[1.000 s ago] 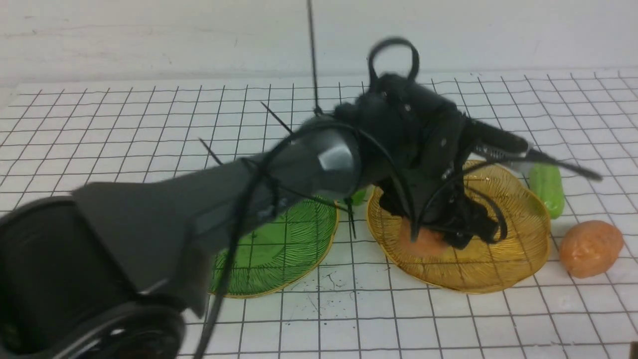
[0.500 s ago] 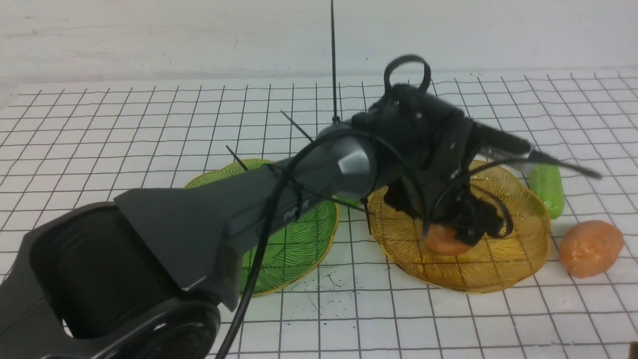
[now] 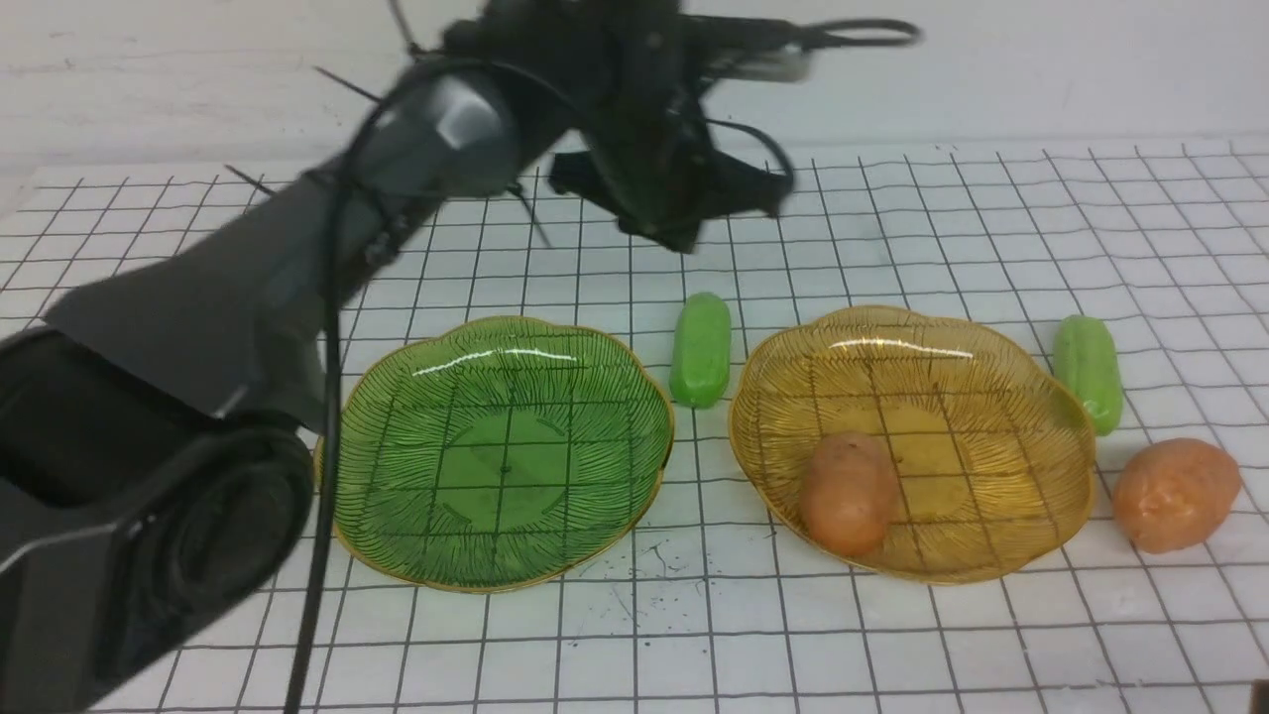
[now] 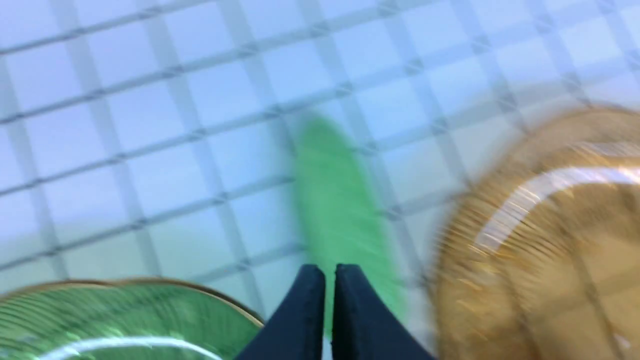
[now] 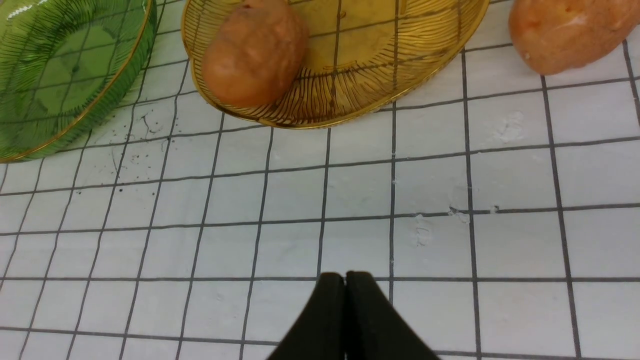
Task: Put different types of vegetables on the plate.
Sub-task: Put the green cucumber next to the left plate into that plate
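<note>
The left gripper hangs in the air with its fingers pressed together and nothing between them, above the gridded table at about 11 o'clock from the yellow plate. Its wrist view, much blurred, shows the same shut tips over a cucumber. The right gripper is also pressed shut and empty, high over bare table at about 6 o'clock from the yellow plate.

One potato lies inside the yellow plate at its 7 o'clock. The cucumber lies on the table between the two plates, at 2 o'clock from the green plate. A second cucumber lies just beside the yellow plate's rim at 2 o'clock, and a second potato sits on the table at 4 o'clock from it.

Half a second ago the left gripper was down in the yellow plate, spread around that potato. It has since let go, closed, and risen away toward 11 o'clock, uncovering both plates and the middle cucumber.
</note>
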Controlling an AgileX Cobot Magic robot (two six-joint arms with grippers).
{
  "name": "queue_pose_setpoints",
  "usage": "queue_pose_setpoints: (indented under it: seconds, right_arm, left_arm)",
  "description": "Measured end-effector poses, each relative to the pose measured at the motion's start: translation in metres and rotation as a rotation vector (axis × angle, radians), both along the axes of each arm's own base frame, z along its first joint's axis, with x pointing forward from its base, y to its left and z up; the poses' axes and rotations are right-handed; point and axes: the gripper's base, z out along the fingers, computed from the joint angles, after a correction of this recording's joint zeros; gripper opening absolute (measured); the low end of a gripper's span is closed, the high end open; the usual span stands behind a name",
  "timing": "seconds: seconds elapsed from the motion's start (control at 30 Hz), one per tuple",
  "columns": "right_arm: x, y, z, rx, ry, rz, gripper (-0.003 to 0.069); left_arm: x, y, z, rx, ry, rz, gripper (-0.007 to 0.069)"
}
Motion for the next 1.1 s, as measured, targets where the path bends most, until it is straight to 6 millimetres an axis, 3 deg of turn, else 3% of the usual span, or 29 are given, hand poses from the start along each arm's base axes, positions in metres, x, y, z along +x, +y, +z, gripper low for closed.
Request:
queue_pose_setpoints:
  seconds: [0.17, 0.5, 0.6, 0.8, 0.87, 0.93, 1.03, 1.1]
  right_arm:
    - [0.000, 0.000, 0.000, 0.000, 0.000, 0.000, -0.0014]
    - [0.000, 0.000, 0.000, 0.000, 0.000, 0.000, -0.0014]
    - [0.000, 0.000, 0.000, -0.006, -0.002, 0.005, -0.0014]
    - [0.000, 0.000, 0.000, -0.012, -0.005, 0.011, -0.0014]
    - [0.000, 0.000, 0.000, -0.010, -0.005, 0.009, -0.0014]
    - [0.002, 0.000, 0.000, -0.009, 0.005, 0.008, -0.0014]
    - [0.008, 0.001, 0.004, -0.009, 0.041, 0.013, -0.0014]
    - [0.016, 0.002, 0.013, -0.010, 0.083, 0.024, -0.0014]
  left_arm:
    - [0.014, 0.008, -0.023, -0.049, 0.041, 0.014, 0.0079]
    - [0.018, -0.027, -0.059, -0.047, -0.023, -0.152, 0.0384]
    - [0.023, -0.030, -0.087, -0.031, 0.017, -0.152, 0.0463]
    - [0.025, -0.030, -0.111, -0.011, 0.057, -0.150, 0.0478]
    - [0.025, -0.030, -0.116, -0.009, 0.066, -0.150, 0.0447]
    - [0.025, -0.030, -0.116, -0.006, 0.074, -0.151, 0.0383]
    - [0.023, -0.029, -0.109, -0.001, 0.080, -0.154, 0.0380]
    - [0.020, -0.028, -0.092, 0.000, 0.068, -0.158, 0.0380]
